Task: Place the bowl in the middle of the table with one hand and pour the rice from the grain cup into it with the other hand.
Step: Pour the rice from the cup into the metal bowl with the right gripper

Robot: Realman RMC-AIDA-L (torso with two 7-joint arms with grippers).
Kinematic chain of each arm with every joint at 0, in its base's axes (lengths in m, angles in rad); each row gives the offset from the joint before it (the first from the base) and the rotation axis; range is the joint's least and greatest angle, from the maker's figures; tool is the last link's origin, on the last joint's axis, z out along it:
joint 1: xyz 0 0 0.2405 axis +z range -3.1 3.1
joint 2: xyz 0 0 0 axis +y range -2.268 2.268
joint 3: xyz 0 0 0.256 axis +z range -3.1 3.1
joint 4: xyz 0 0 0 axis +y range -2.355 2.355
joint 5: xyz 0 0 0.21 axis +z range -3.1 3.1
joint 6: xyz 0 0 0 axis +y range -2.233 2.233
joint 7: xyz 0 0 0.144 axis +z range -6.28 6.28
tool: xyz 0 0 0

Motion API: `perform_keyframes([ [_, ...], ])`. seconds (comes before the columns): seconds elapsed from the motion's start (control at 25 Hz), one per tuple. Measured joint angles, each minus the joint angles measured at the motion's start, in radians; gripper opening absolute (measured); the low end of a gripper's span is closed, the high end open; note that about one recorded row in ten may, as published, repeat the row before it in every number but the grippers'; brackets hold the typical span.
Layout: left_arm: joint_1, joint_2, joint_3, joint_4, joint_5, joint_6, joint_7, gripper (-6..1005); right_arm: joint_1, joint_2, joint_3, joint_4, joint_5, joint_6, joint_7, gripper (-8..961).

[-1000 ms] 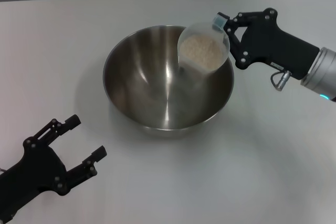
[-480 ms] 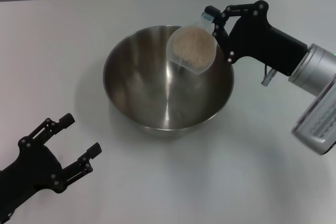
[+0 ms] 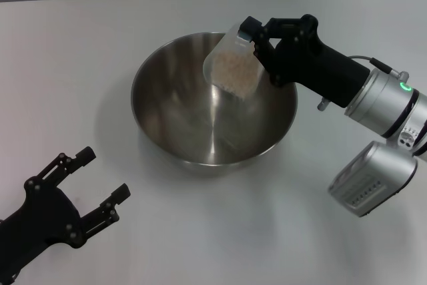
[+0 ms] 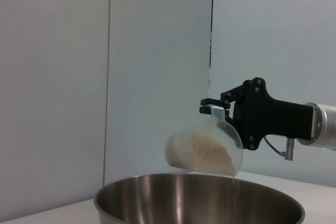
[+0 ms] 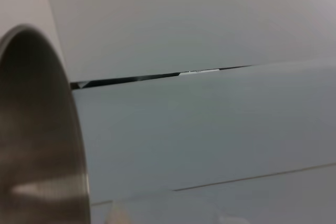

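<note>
- Steel bowl [image 3: 213, 98] sits about mid-table on the white table [image 3: 333, 231], open side up; the left wrist view shows its rim [image 4: 199, 195] low in front of a pale wall
- Clear plastic grain cup [image 3: 232, 65] hangs over the bowl's far right part, tipped steeply toward the bowl's centre, mouth down and to the left
- Off-white rice [image 3: 230, 75] lies heaped against the cup's lower side near the lip; from the left wrist it shows as a pale mound [image 4: 207, 156] just above the bowl's rim
- Right gripper [image 3: 257, 35] is clenched on the cup's tab at its upper edge, arm reaching in from the right
- Left gripper [image 3: 100, 178] rests near the table's front left corner, well apart from the bowl, fingers spread and holding nothing
</note>
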Motion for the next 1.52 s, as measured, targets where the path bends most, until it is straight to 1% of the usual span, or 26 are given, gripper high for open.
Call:
perform_keyframes([
  [0.52, 0.000, -0.004, 0.000, -0.004, 0.000, -0.001, 0.003, 819, 0.012, 0.001, 0.017, 0.057, 0.000, 0.019, -0.397, 38],
  [0.96, -0.003, -0.002, 0.005, -0.015, 0.007, -0.005, 0.004, 819, 0.020, 0.002, 0.004, 0.082, -0.013, 0.028, -0.627, 41],
  [1.24, -0.001, -0.001, 0.005, -0.015, 0.007, -0.006, 0.004, 819, 0.017, 0.002, 0.003, 0.093, -0.037, 0.028, -0.742, 43],
  [1.52, 0.001, 0.000, 0.003, -0.015, 0.008, -0.005, 0.004, 819, 0.012, 0.001, 0.003, 0.097, -0.038, 0.023, -0.759, 45],
])
